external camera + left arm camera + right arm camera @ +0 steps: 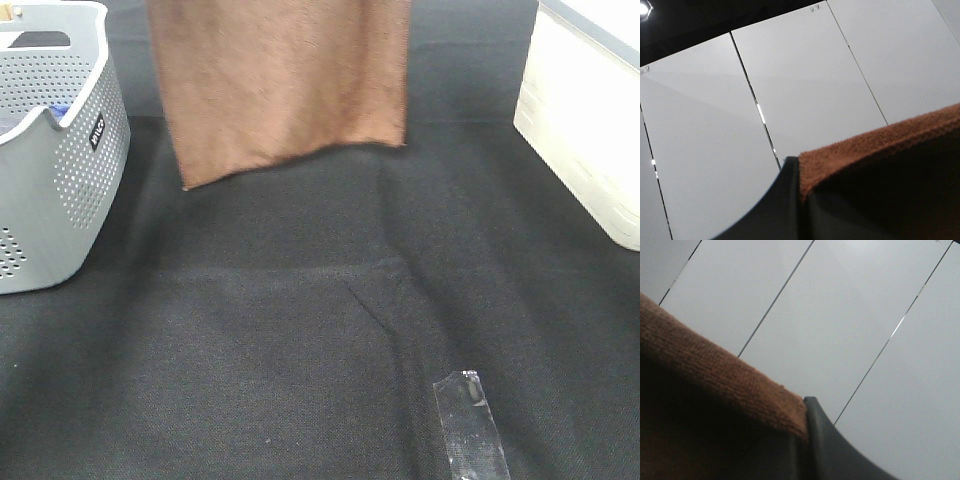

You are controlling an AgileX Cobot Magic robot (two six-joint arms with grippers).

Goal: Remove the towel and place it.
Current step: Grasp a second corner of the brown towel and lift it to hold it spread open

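Towel (pixel 285 80), brown plush, hangs as a flat sheet over the far middle of the bench (pixel 300 350), btwn the grey basket and the white bin. Its top runs out of the high view. Bottom hem is slanted, L corner lower than R, prob. b/c one grip sits a bit higher than the other. Hem looks clear of the black bench cover, so I judge the towel lifted free and spread, ready to lay down. The wide bare stretch of bench in front looks the likely spot, though the task names none. White bin (pixel 585 120) sits at the R edge, well apart from the cloth. Grey basket (pixel 60 170), perforated, w/ a small dark label (pixel 97 131), stands at the L edge, near the towel's L side but not touching. Something blue (pixel 62 108) shows inside, can't tell what. Neither pincer shows in the high view. In the wrist views, L pincer (pixel 801 200) is clamped on one top corner of the towel (pixel 880 145), and R pincer (pixel 802 440) is nipped on the towel (pixel 705 370) at the other. That two-corner hold spreads the sheet flat, no folds. Both wrist cams look up at pale ceiling panels (pixel 790 90), which fits arms raised high. Smallest: a clear plastic strip (pixel 472 425) lies flat on the near bench, R of centre, well apart from everything. No white tag visible.
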